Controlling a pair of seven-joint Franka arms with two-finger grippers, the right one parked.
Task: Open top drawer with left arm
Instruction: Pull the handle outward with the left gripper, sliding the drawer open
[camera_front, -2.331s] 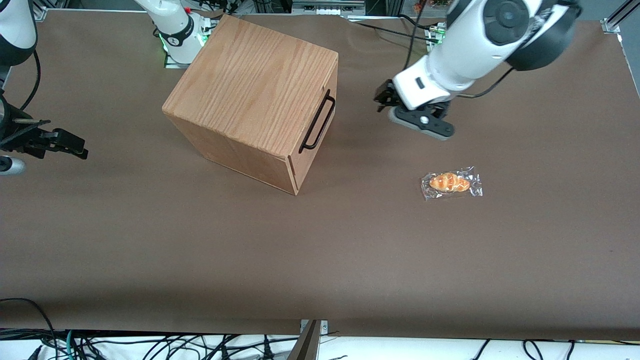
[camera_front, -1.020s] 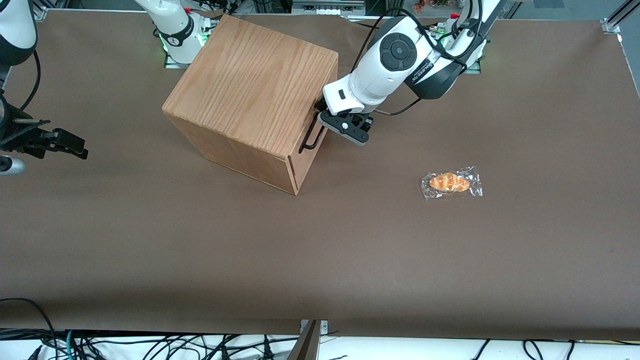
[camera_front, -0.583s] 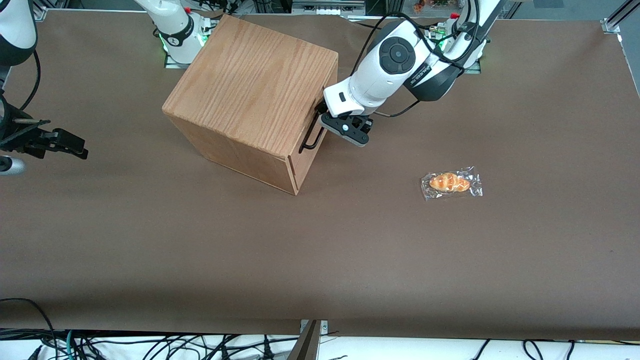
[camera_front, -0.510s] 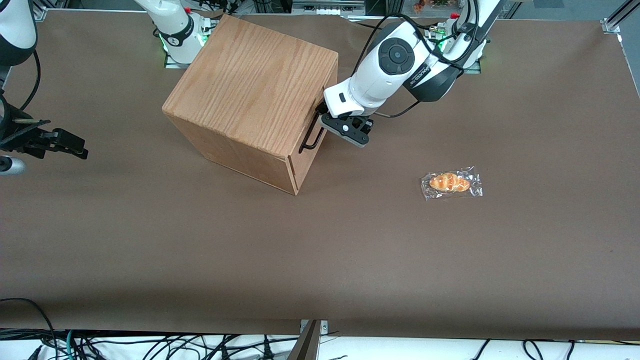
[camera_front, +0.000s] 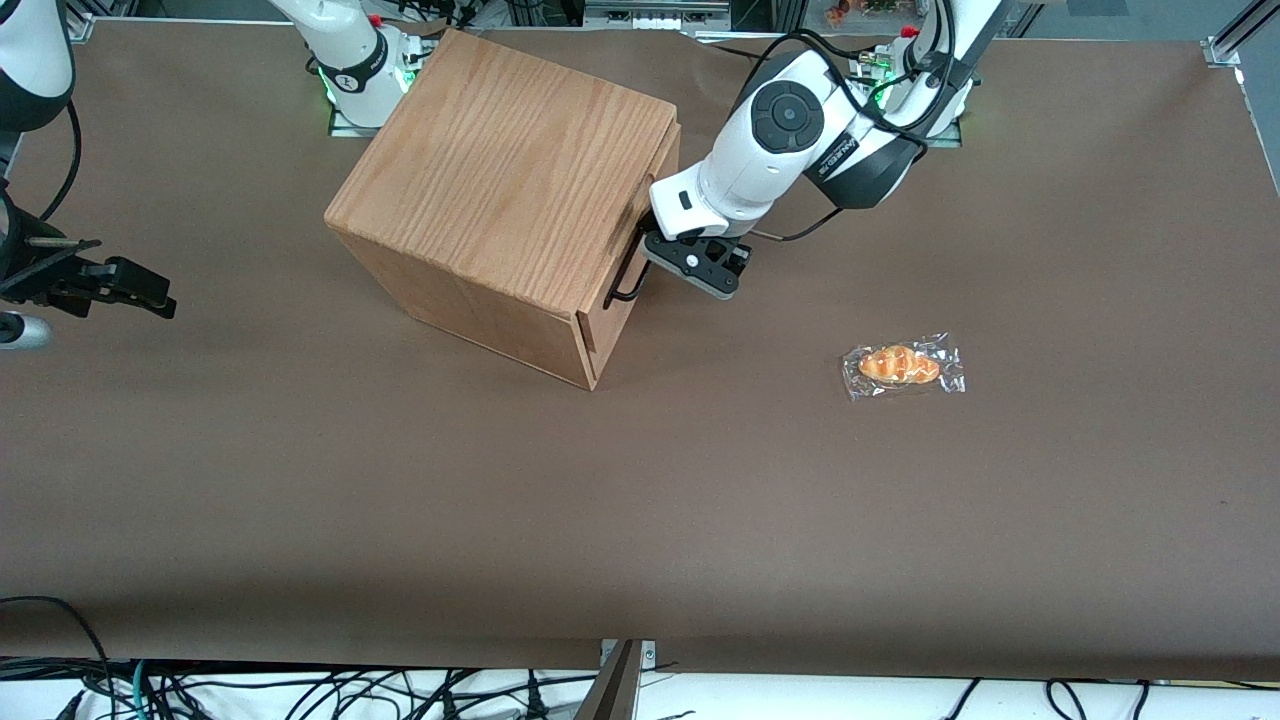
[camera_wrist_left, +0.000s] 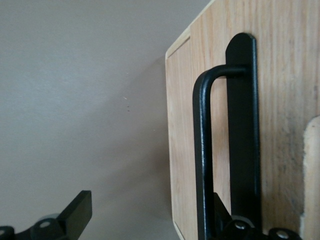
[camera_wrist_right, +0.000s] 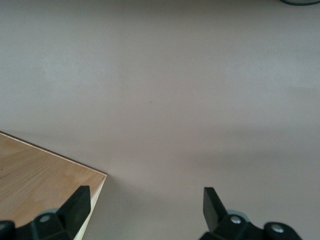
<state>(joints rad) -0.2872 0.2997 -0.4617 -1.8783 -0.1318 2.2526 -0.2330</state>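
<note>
cabinet (camera_front: 510, 190): on the table (camera_front: 700, 500), toward the parked arm's end.
top drawer (camera_front: 655, 195): in the cabinet, at its top, its front facing the working arm's end.
handle (camera_front: 628, 275): on the top drawer's front.
gripper (camera_front: 650, 245): at the handle, in front of the cabinet's drawer.
left arm (camera_front: 800, 140): above the table, beside the cabinet.
wrapped bread (camera_front: 903, 366): on the table, well apart from the cabinet, nearer the front camera than the gripper.

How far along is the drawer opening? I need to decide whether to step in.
Done: the left arm's hand is at the handle, open, one finger hooked inside the bar. Under way: the top drawer stands just proud of the cabinet. Left: pulling it out fully.
</note>
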